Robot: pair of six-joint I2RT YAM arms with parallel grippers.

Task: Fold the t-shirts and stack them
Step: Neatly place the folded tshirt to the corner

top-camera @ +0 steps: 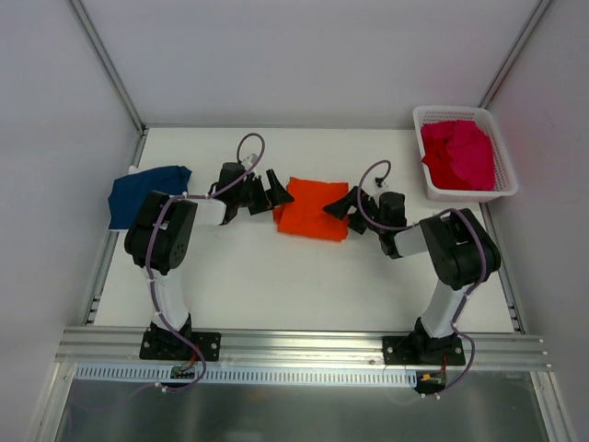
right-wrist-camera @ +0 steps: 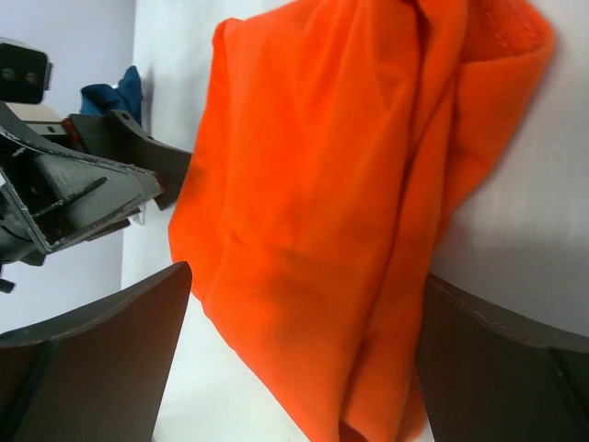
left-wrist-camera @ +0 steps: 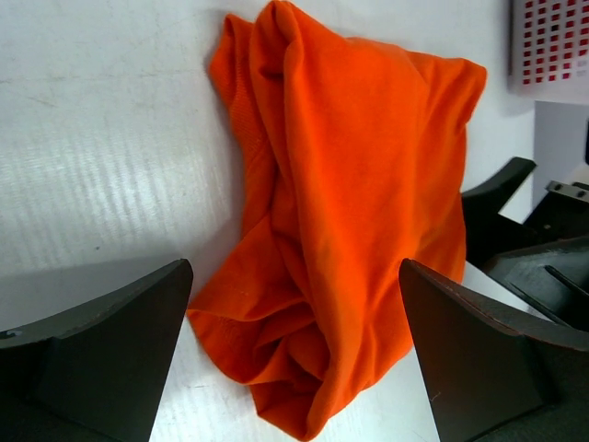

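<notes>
Top view: orange t-shirt (top-camera: 313, 210) roughly folded, lying between left gripper (top-camera: 276, 193) and right gripper (top-camera: 342, 207); navy t-shirt (top-camera: 147, 195) far left.
Left wrist: jaws apart, straddling bunched edge; best to pinch all layers.
Right wrist: jaws apart likewise; match height, lift evenly.

navy t-shirt (top-camera: 138, 189) partly behind left arm (top-camera: 161, 235), basket (left-wrist-camera: 549, 90) cut off at corner

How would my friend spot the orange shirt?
Find the middle of the white table, between the left gripper and right gripper. The orange t-shirt lies bunched there; the navy shirt is far left, the pink shirts in the basket.
</notes>
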